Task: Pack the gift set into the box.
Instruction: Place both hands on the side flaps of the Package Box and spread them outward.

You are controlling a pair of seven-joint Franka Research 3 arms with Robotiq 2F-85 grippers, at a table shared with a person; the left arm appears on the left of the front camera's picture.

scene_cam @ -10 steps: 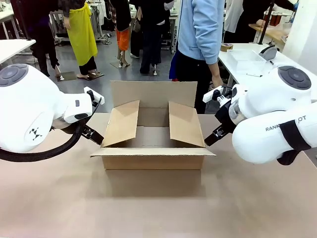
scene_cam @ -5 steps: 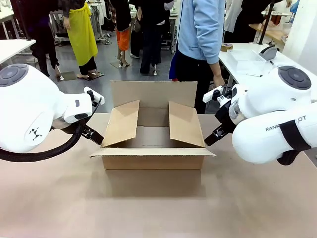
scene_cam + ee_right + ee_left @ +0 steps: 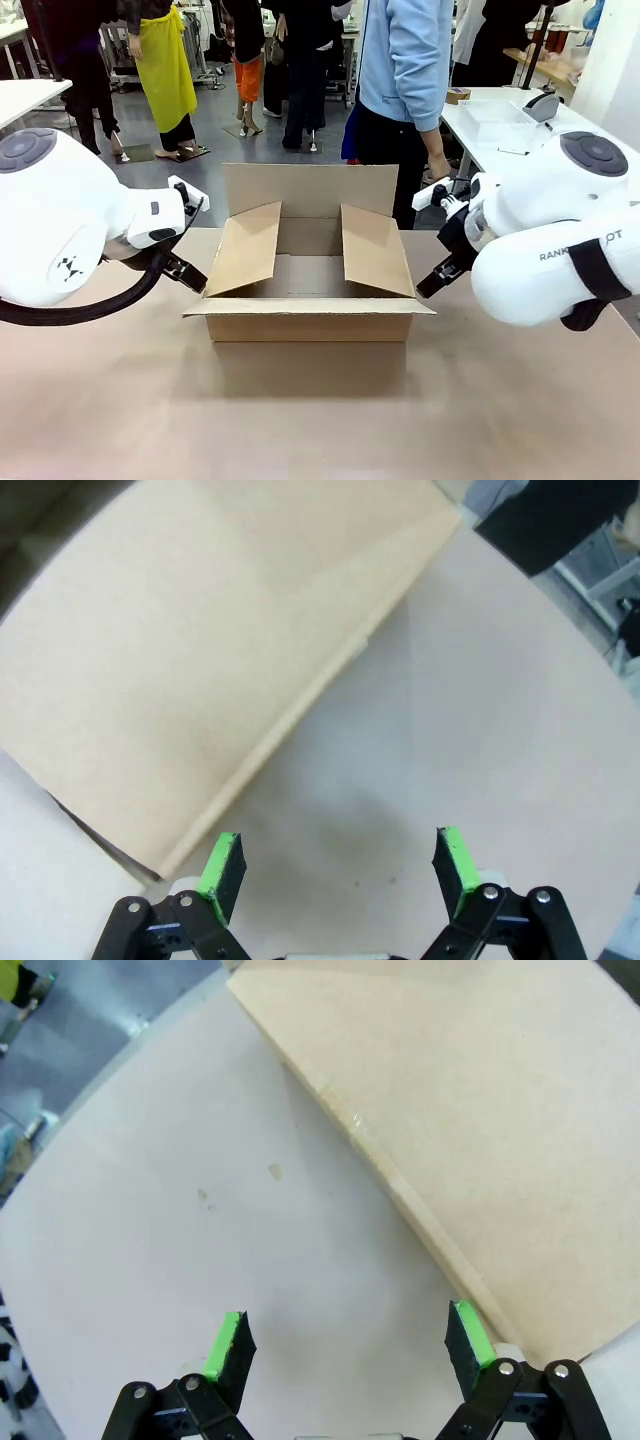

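My left gripper (image 3: 350,1335) and right gripper (image 3: 340,860) flank the open box (image 3: 310,328), jaws released and empty. Next, I judge, the gift set must go in.

The near wall of the box (image 3: 310,325) hides most of its floor; the person (image 3: 405,60) behind it is cut off at the shoulders.

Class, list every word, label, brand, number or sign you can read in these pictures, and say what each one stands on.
"RANK" ... "OT": on the right arm; a black strap covers the letters between.
A small dark logo mark, no letters: on the left arm.
Box: no print on the faces in view.
Both wrist views: no text.
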